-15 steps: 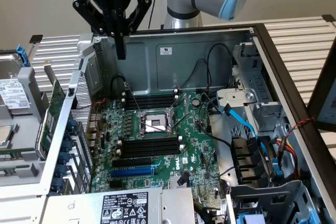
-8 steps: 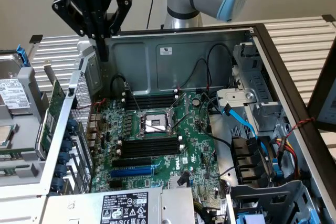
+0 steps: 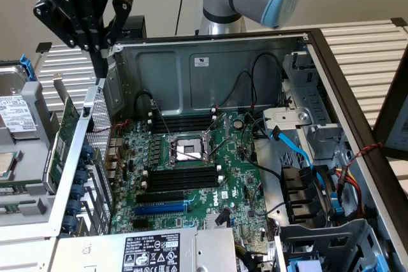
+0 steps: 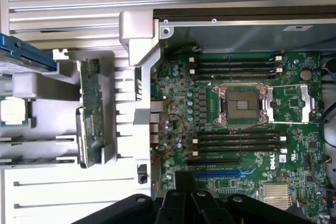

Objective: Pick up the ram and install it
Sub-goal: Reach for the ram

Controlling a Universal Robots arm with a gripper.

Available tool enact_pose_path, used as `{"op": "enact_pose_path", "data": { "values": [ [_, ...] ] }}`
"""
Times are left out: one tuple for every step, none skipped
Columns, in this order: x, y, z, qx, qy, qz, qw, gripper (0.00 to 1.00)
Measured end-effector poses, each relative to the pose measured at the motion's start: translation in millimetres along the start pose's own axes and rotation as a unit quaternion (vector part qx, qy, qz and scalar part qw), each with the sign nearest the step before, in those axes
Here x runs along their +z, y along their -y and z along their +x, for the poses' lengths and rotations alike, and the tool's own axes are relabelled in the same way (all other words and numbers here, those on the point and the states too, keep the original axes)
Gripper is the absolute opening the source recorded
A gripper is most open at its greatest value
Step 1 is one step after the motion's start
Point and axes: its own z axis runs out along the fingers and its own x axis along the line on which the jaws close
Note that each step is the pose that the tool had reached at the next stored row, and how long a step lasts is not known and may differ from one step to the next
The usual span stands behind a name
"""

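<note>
The ram (image 4: 91, 135) is a thin green stick standing on edge in a grey parts tray (image 4: 121, 145) beside the open computer case. In the exterior view the ram (image 3: 55, 160) sits at the exterior view's left, just outside the case's perforated rear wall. My gripper (image 3: 99, 62) hangs shut above that wall's far end, higher than the ram and holding nothing. The black gripper (image 4: 191, 199) also shows over the motherboard's edge in the wrist view. Empty black memory slots (image 3: 185, 176) lie beside the CPU socket (image 3: 189, 151).
A second green card with a metal bracket (image 3: 67, 122) stands just beyond the ram. A hard drive (image 3: 18, 113) and a CPU chip (image 3: 5, 164) rest in the tray. Cables (image 3: 299, 151) and drive bays fill the case's right side. A power supply (image 3: 153, 253) sits at the front.
</note>
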Motion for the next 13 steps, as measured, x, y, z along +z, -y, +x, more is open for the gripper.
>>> {"op": "enact_pose_path", "data": {
  "values": [
    [-0.1, 0.7, 4.4, 0.000, 0.0000, 0.0000, 1.0000, 0.11],
    [-0.2, 1.4, 8.9, 0.000, 0.0000, 0.0000, 1.0000, 0.11],
    [-0.4, 2.0, 13.3, 0.000, 0.0000, 0.0000, 1.0000, 0.11],
    [-0.5, 2.7, 17.8, 0.000, 0.0000, 0.0000, 1.0000, 0.11],
    [-0.6, 3.4, 22.4, 0.000, 0.0000, 0.0000, 1.0000, 0.11],
    [-0.7, 4.1, 27.3, 0.000, 0.0000, 0.0000, 1.0000, 0.11],
    [-0.8, 4.8, 31.7, 0.000, 0.0000, 0.0000, 1.0000, 0.11],
    [-0.9, 5.5, 36.2, 0.000, 0.0000, 0.0000, 1.0000, 0.11],
    [-1.1, 6.2, 40.6, 0.000, 0.0000, 0.0000, 1.0000, 0.11],
    [-1.2, 6.8, 45.1, 0.000, -0.0001, 0.0000, 1.0000, 0.11],
    [-1.3, 7.5, 49.6, 0.000, -0.0001, 0.0000, 1.0000, 0.11],
    [-1.4, 8.2, 54.2, 0.000, 0.0000, 0.0000, 1.0000, 0.11],
    [-1.5, 8.9, 58.6, 0.000, 0.0000, 0.0000, 1.0000, 0.11]
  ]
}}
